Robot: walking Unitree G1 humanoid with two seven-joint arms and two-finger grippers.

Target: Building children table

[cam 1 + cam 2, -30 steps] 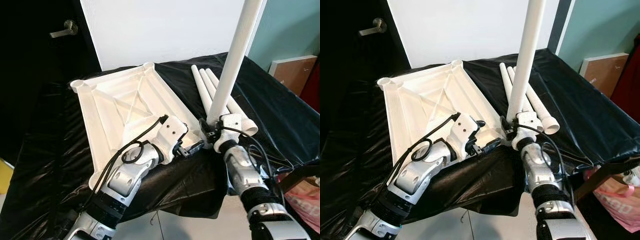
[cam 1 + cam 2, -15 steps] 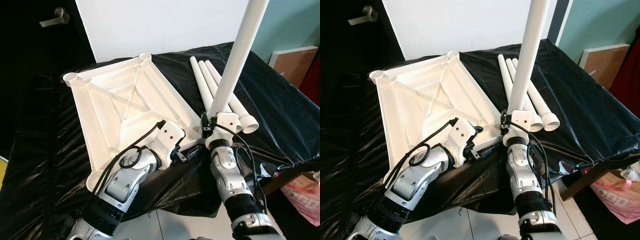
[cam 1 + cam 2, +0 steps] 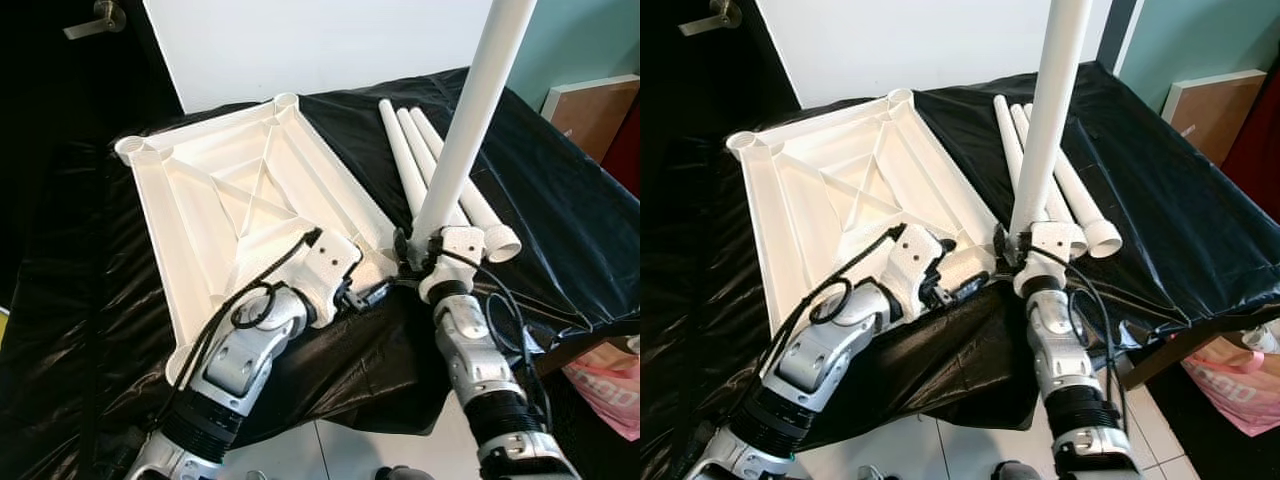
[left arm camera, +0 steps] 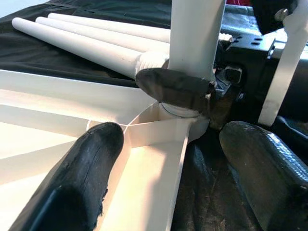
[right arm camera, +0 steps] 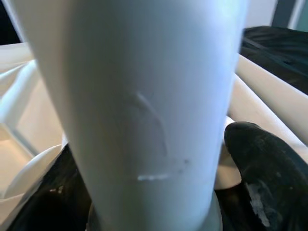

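Observation:
The white tabletop [image 3: 230, 200] lies upside down on a black-covered table. At its near right corner socket [image 4: 163, 120] a white leg [image 3: 470, 110] stands upright with its lower end at the socket. My right gripper [image 3: 415, 255] is shut on that leg just above the socket, and one of its black fingers [image 5: 264, 163] presses on the tube's side. My left gripper [image 3: 375, 292] is open at the same corner. One of its fingers [image 4: 77, 187] rests inside the tabletop frame and the other is on the black sheet outside it. Three loose legs [image 3: 430, 160] lie side by side to the right.
The black plastic sheet [image 3: 560, 200] hangs over the table's near edge. A white panel [image 3: 330, 50] stands behind, a dark door with a handle [image 3: 95, 18] at the back left. A wooden board [image 3: 590, 110] and a pink bag [image 3: 610, 385] are on the right.
The head view has shifted. The leg stays upright in my right gripper at the corner, and my left gripper stays open beside it.

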